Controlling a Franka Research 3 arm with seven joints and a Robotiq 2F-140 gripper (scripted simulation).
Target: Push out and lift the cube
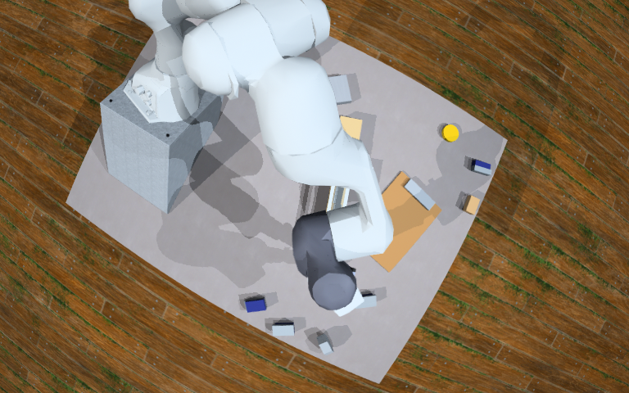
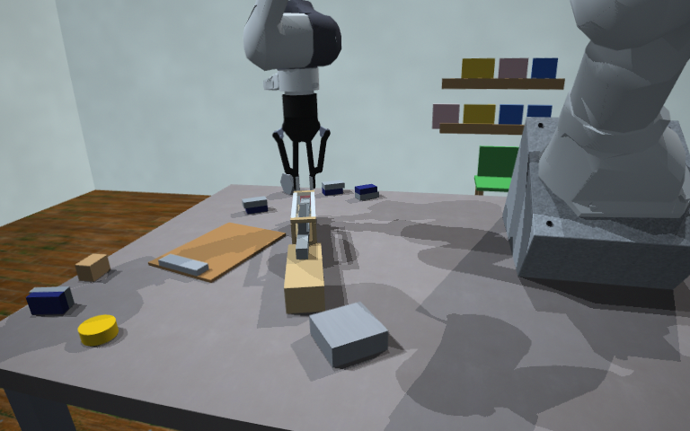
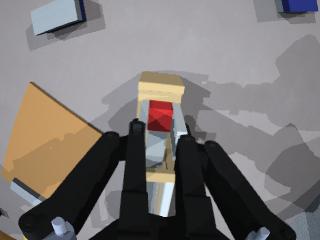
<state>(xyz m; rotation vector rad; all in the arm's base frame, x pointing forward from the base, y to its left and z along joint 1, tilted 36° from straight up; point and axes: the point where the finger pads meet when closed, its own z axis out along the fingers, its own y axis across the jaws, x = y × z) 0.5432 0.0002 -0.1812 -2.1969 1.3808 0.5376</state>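
Observation:
The channel [image 2: 310, 236] is a tan and white frame that runs away from the camera on the grey table; it also shows in the wrist view [image 3: 160, 167]. The red cube [image 3: 160, 115] sits at the channel's far end, just before the tan ledge and lip [image 3: 160, 84]. My gripper [image 3: 159, 113] [image 2: 302, 184] comes straight down at that far end, and its fingers are shut on the cube, low at the channel. A grey stick [image 2: 302, 246] lies in the channel's near part. In the overhead view my arm hides the gripper and the cube.
An orange board [image 2: 220, 248] with a grey slab lies left of the channel. A grey box [image 2: 349, 333] stands in front of it. Small blocks [image 2: 332, 188] lie beyond the far end. A yellow disc [image 2: 97, 329], a blue block and a tan block are at the left. The robot pedestal [image 2: 611, 224] is at the right.

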